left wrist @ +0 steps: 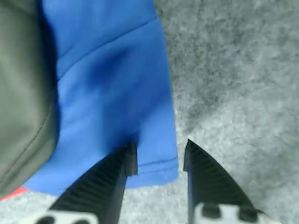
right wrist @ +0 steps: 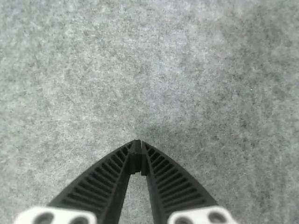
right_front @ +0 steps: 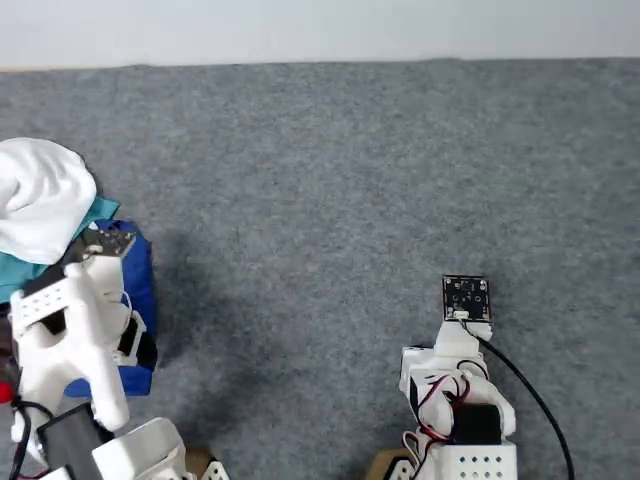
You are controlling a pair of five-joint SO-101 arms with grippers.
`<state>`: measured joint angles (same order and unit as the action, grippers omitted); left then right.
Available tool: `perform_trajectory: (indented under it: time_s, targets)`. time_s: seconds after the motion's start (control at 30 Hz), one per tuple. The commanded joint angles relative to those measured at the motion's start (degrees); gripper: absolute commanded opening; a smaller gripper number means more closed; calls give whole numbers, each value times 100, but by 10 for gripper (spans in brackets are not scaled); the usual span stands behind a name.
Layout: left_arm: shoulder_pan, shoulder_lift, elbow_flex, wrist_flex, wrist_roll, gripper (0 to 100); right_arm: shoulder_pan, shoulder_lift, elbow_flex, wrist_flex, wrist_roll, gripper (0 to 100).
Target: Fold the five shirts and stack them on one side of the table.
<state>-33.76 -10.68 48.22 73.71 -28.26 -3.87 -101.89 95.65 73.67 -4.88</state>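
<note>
Left gripper point(left wrist: 160, 149), jaws apart, sits over the hem corner of the blue shirt point(left wrist: 112, 93), with one finger above the cloth and the other above the grey table point(left wrist: 233, 70). The blue shirt lies on the left arm's side of the table, in a pile with a teal shirt point(right_front: 98, 212) and a crumpled white shirt point(right_front: 40, 200) on top. Right gripper point(right wrist: 140, 157), jaws pressed together, is above the table surface.

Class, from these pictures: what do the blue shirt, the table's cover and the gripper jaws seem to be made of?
Blue shirt: smooth, matte knit fabric, probably; it shows a stitched hem and soft creases. Table cover: grey felt or low carpet, judging by its fuzzy, speckled nap. Left gripper jaws: hard black plastic, likely; ribbed, dull sides.
</note>
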Motion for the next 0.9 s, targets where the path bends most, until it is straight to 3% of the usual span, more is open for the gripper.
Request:
perform_trajectory:
  time_s: [0.0, 0.3, 0.43, 0.53, 0.67, 0.87]
  targets:
    - [-18, -18, 110, -369, -44, 175, -13, -22, 88, 4, -35, 9]
    - [-26, 202, 347, -826, -18, 165, -13, -22, 88, 4, -44, 9]
    - [-18, 914, 136, -967, -18, 83, -13, -22, 88, 4, -44, 9]
    - [-18, 1468, -347, -615, -35, 3, -13, -22, 88, 4, -44, 9]
    - [-18, 1802, -769, -334, -26, 3, -13, -22, 88, 4, -44, 9]
    - [-9, 1020, -1182, 519, -18, 3, -13, -22, 88, 4, -44, 9]
